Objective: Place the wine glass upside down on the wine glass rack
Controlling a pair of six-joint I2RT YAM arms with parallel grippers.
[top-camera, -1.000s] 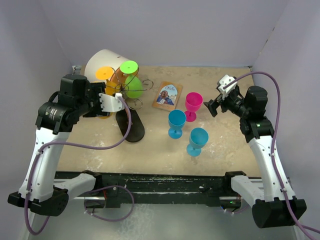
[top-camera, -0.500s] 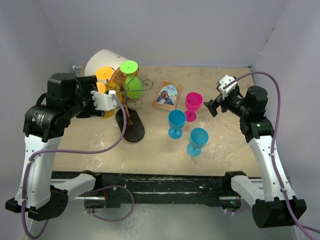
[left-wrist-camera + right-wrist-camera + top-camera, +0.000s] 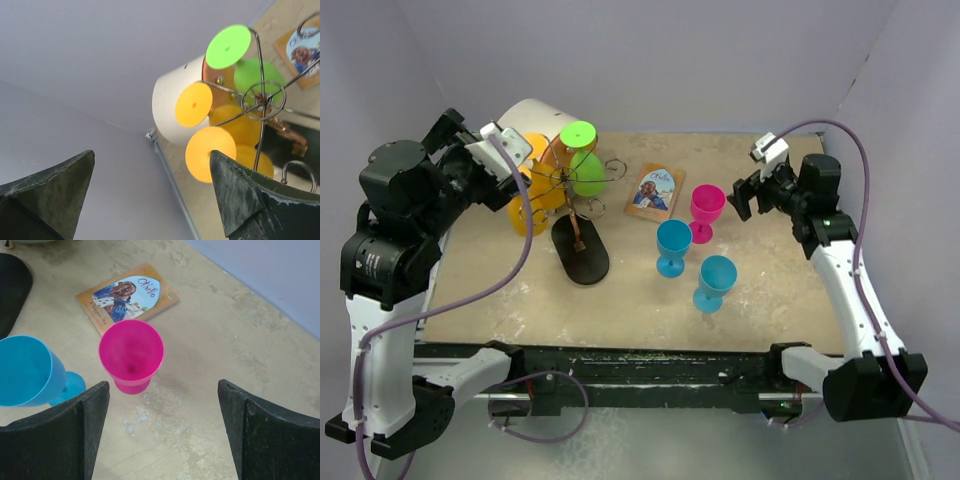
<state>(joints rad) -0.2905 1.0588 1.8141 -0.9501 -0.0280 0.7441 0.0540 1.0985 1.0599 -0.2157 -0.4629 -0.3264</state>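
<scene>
Left jaws rose from rack (image 3: pixel 582 255); card (image 3: pixel 127 296) reads "Othello".

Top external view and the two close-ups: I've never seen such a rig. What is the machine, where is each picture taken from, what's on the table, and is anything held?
Two robot arms are bolted at the near edge of a table. The wide picture comes from a fixed camera above and behind them; each close-up comes from a camera on one wrist, with that arm's fingers at the bottom. On the table: a wire wine glass rack with a green glass and orange glasses hung upside down, a white cylinder behind it, a booklet, and a pink glass and two blue glasses standing upright. The left claw and right claw are both open and hold nothing.
</scene>
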